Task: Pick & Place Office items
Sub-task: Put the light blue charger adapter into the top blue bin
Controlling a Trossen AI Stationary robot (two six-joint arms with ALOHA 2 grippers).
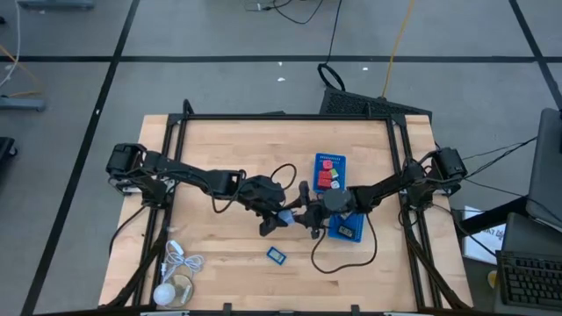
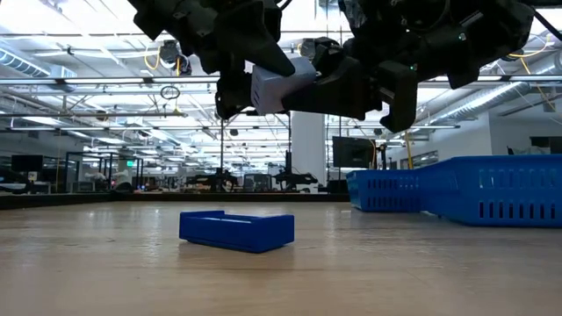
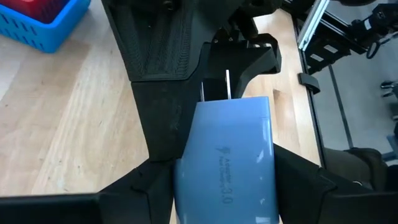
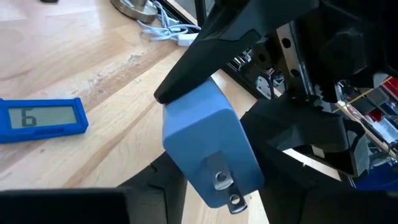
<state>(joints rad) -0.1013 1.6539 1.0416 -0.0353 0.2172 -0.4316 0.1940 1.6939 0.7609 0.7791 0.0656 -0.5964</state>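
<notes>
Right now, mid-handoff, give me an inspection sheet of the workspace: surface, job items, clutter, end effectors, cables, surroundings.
Surface: wooden table, mostly bare.
Job's things: pale blue charger held in the air between both arms, prongs toward the right arm; blue display unit lying on the table; red pieces in the far tray; two pieces in the near tray.
Clutter: coiled white cable with a round white object at the table's front left corner.
End effectors: left end effector gripping the charger; right end effector around its pronged end, grip not confirmed.
Cables: black arm cables looping over the table.
Surroundings: keyboard to the right; no people seen.
</notes>
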